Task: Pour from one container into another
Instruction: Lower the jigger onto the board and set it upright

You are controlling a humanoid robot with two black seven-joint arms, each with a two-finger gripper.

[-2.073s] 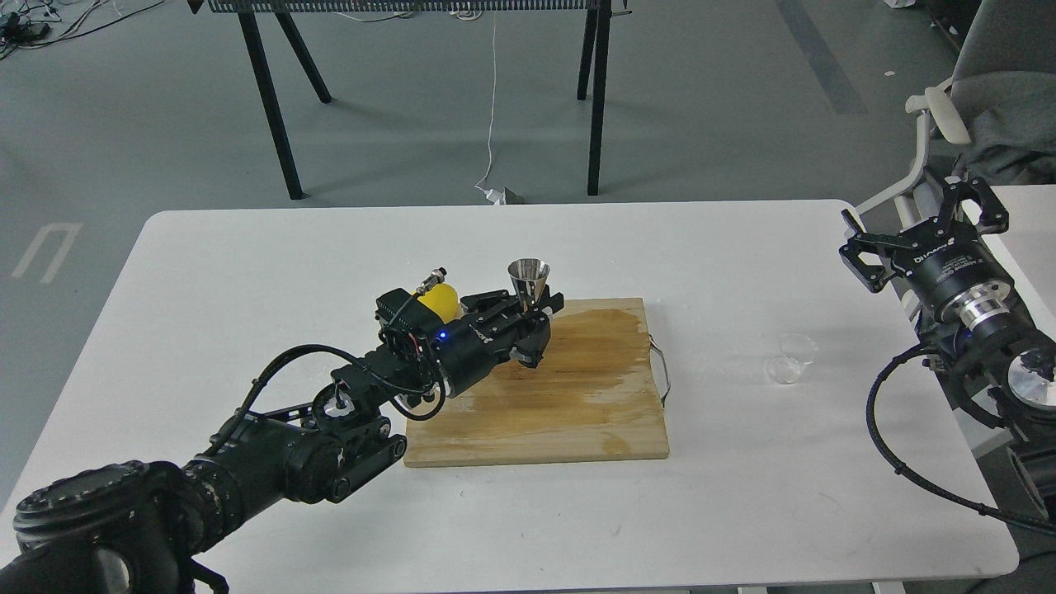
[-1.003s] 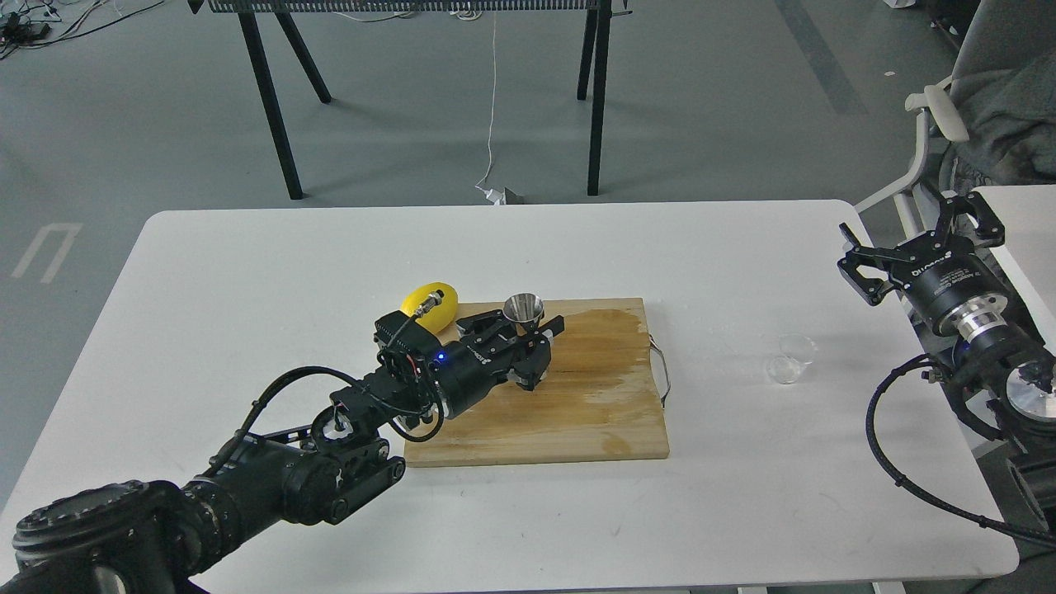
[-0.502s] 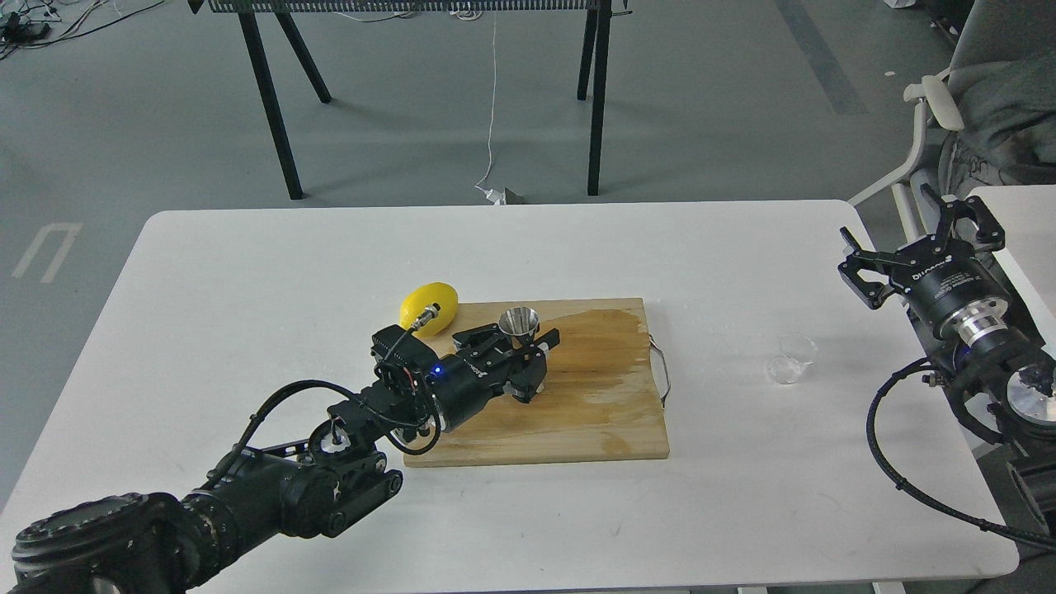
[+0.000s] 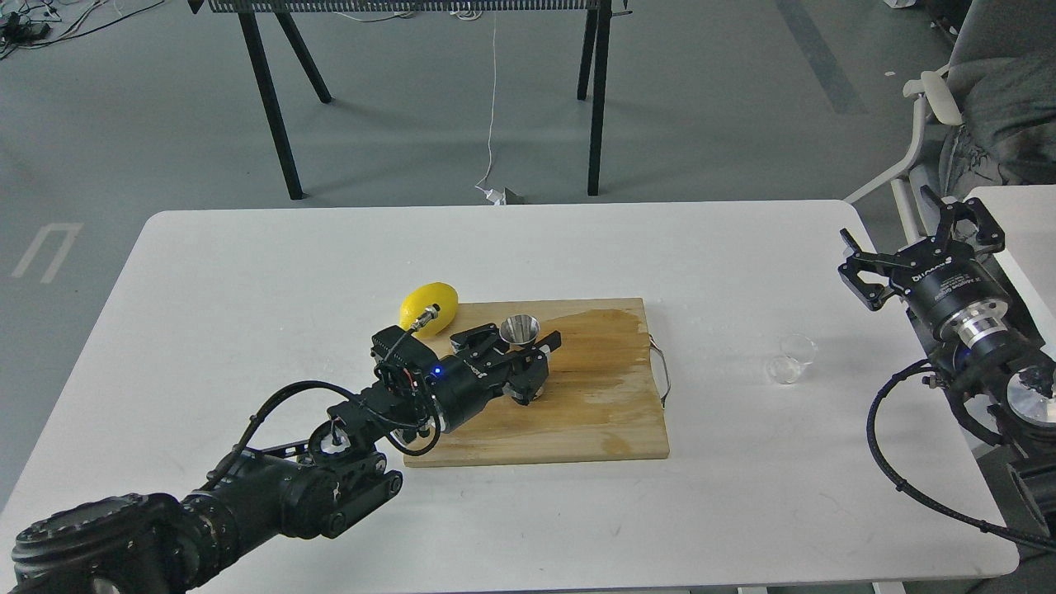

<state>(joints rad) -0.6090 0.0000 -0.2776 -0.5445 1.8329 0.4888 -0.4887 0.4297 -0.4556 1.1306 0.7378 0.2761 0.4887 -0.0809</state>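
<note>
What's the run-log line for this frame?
left gripper: opening around jigger, upright over cutting board | right gripper: open, empty | glass cup: on table, untouched | pour: not started

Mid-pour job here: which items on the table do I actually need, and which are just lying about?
Needed:
- steel jigger, upright on the board, between the left gripper fingers
- clear glass cup, on the table right of the board
- right gripper, open, holding nothing

Lying about:
- lemon, at the board's far-left corner
- wooden cutting board, wet-stained
</note>
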